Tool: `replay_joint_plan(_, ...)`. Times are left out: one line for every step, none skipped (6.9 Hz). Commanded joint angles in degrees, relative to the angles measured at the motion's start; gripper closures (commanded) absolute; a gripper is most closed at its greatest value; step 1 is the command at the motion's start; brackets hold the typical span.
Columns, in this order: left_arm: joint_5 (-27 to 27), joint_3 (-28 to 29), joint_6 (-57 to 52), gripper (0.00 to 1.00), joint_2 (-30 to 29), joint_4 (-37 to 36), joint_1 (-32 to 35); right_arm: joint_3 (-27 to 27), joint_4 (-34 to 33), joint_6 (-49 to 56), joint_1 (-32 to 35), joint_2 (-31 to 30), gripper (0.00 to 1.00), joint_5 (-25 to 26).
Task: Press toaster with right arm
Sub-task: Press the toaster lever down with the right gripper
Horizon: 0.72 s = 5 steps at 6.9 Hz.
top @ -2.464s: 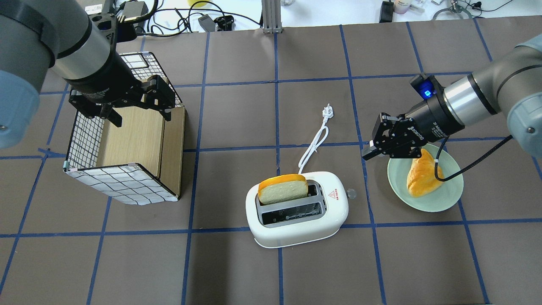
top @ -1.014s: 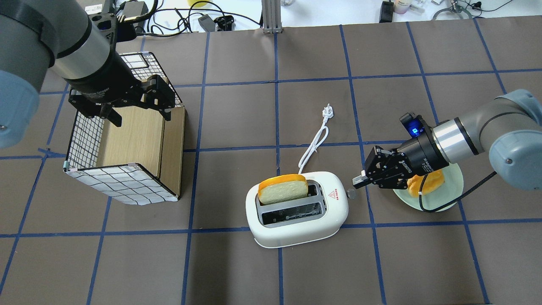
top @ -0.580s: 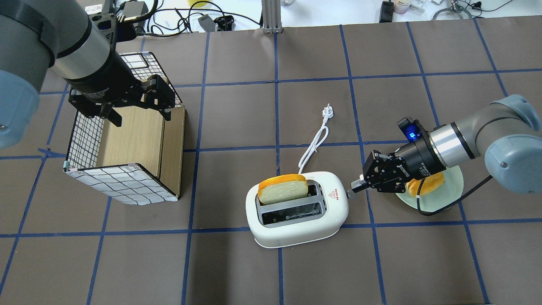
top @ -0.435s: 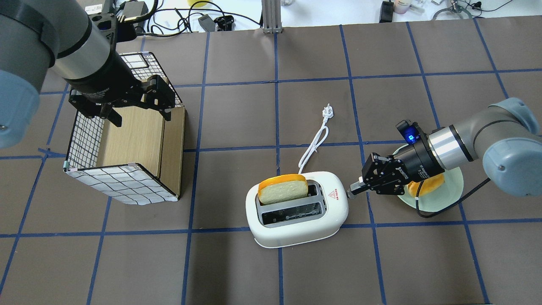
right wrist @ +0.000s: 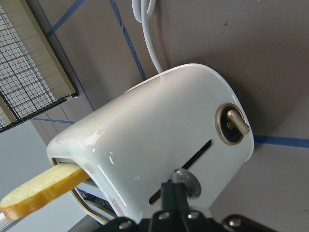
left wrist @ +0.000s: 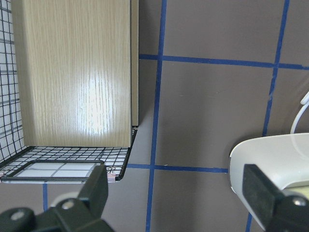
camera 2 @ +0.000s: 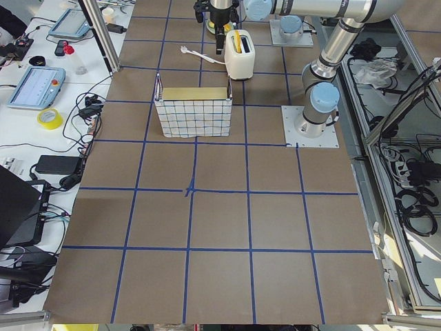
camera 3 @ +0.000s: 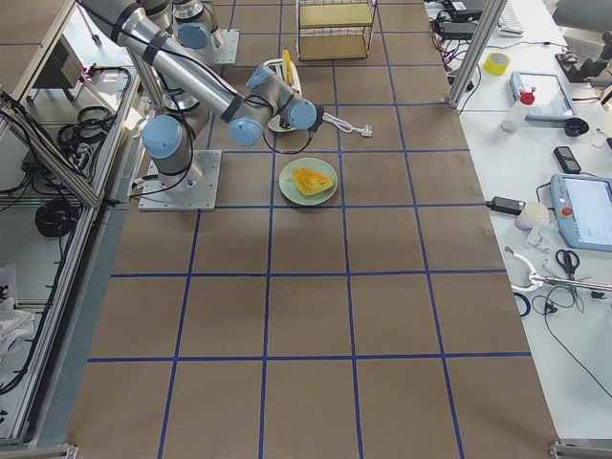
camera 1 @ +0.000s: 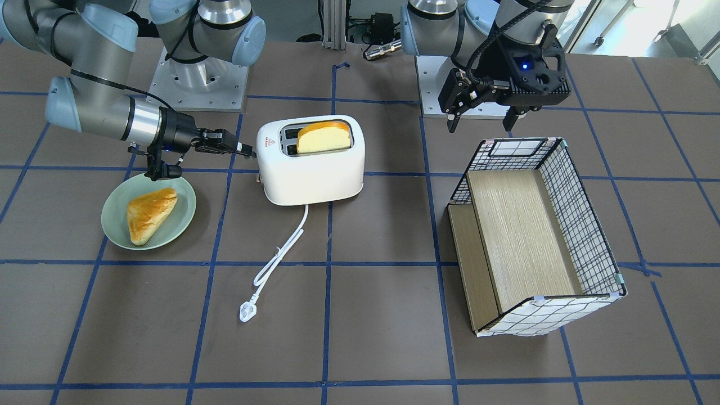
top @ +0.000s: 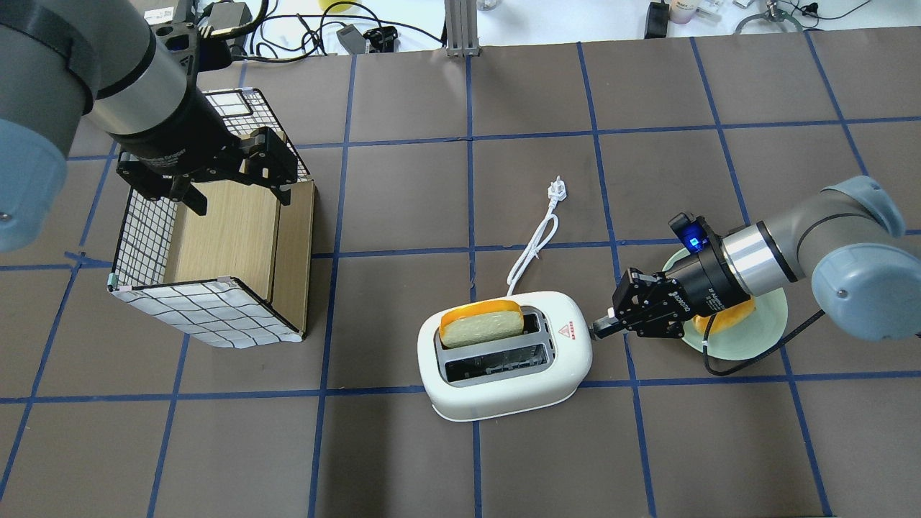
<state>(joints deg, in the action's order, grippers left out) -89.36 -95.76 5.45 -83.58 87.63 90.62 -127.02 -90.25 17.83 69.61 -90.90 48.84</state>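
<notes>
- Brown table mat [top: 403,194], crossed by blue tape lines: I see bare surface all round the toaster except on its lever end and where the cord runs away from its far side.
- Wire basket [top: 209,309] with wooden boards inside sits well apart from the toaster, on my robot's left, with a bare stretch of mat between them.
- Right arm [top: 806,223] reaches in low from the right, its wrist overhanging the near edge of the plate.
- Toaster [top: 504,399] stands upright near the table's middle, its lever end facing the right arm.
- Left gripper [top: 241,194] hangs above the basket's far rim, fingers spread wide and carrying nothing.
- Right gripper [top: 599,331] has its fingers pressed together with nothing between them; the tips meet the toaster's end wall.
- Green plate [top: 748,338] lies just beside that gripper, a golden pastry [camera 1: 147,214] on it.
- Bread slice [top: 481,327] sticks partly out of the slot farther from the robot.
- White cord [top: 532,248] loops out to its plug [top: 557,190], lying loose on the mat.
- Lever knob [right wrist: 187,182] touches the fingertips in the right wrist view.
</notes>
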Motion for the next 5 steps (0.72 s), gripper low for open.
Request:
replay_joint_plan(0.0, 0.0, 0.0, 0.0, 0.0, 0.0, 0.0, -0.1, -1.2, 0.0, 0.0, 1.4, 1.0, 0.1)
replay_joint_plan(0.1, 0.0, 0.0, 0.0, 0.0, 0.0, 0.0, -0.1, -1.4, 0.0, 0.0, 2.0, 1.0, 0.0)
replay_joint_plan(0.1, 0.0, 0.0, 0.0, 0.0, 0.0, 0.0, -0.1, -2.1, 0.0, 0.0, 2.2, 1.0, 0.1)
replay_joint_plan(0.0, 0.0, 0.0, 0.0, 0.0, 0.0, 0.0, -0.1, -2.4, 0.0, 0.0, 2.9, 1.0, 0.1)
replay_joint_plan(0.1, 0.0, 0.0, 0.0, 0.0, 0.0, 0.1, -0.2, -2.8, -0.1, 0.0, 3.2, 1.0, 0.1)
